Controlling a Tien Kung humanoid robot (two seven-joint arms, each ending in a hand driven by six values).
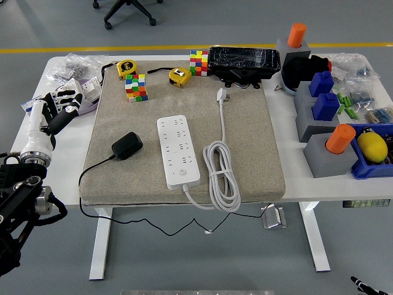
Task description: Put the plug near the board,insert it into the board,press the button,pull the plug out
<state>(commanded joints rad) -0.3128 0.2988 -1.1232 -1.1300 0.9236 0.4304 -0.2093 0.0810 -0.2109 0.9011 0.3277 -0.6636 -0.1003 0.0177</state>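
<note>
At the far left, the left robot hand (54,112) is seen raised over the left edge of the white tabletop (67,147), well left of the white power strip (178,151); its fingers are loosely extended and nothing is gripped. Just beyond it, clear plastic bags of small parts (77,77) are piled at the far-left corner. A beige fabric mat (258,153) is spread across the middle of the tabletop, and the power strip is laid lengthwise at its centre. Left of the strip, apart from it, a black power adapter plug (127,145) is resting on the mat, its thin black cord (92,169) trailing off the near edge. Beyond the strip, two yellow tape measures (126,67) and two multicoloured puzzle cubes (136,87) are lined up, with a black wrapped box (243,61) to their right. Right of the strip, its white cable (221,175) is coiled, the white plug end (221,94) lying farther back. Far right of the strip, grey blocks topped with orange cylinders (339,139) and blue pieces (325,106) are crowded together, beside a yellow object in a blue bin (373,148).
</note>
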